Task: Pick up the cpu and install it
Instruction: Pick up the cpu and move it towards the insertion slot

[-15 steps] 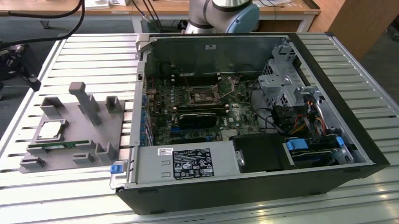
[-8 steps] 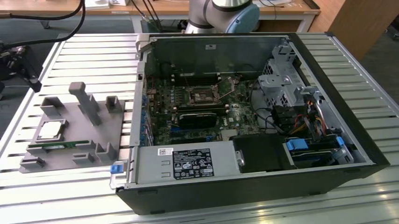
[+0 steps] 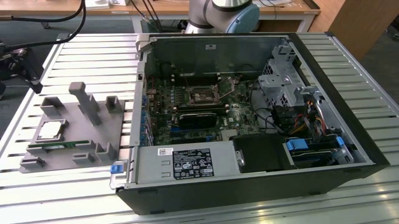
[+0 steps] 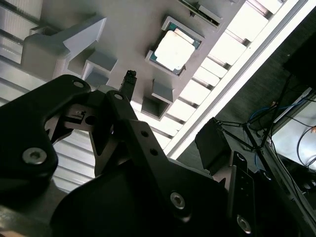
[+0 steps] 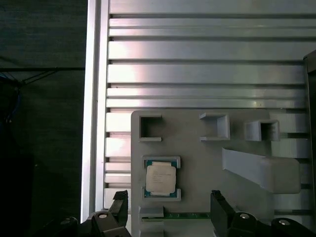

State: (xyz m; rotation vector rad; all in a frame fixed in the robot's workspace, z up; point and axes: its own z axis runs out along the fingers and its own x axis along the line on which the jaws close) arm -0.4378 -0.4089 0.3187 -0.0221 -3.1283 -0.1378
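1. One cpu [image 3: 51, 130] lies flat, metal top up, in a framed nest on the grey fixture plate [image 3: 78, 133]. In the exterior view it is at about 9 o'clock from the open computer case [image 3: 262, 186]. The nest's raised edges appear meant to keep the chip square and in a known spot.
2. Over that plate, in the first wrist view, the gripper [image 5: 168, 195] hangs with its fingers [image 5: 120, 205] spread wide and holding nothing. The cpu sits in line between them, touching neither. The spread looks set to straddle the chip's sides.
3. A green memory stick [image 3: 59, 146] rests in a slot just beside the nest, at 6 o'clock from the cpu in the exterior view.
4. The socket [image 3: 203, 96] on the board is well apart, toward 3 o'clock from the cpu. It looks unfilled, so I judge that pickup has not yet been made.
5. Plate and case both stand on the slatted desk [image 3: 93, 51].
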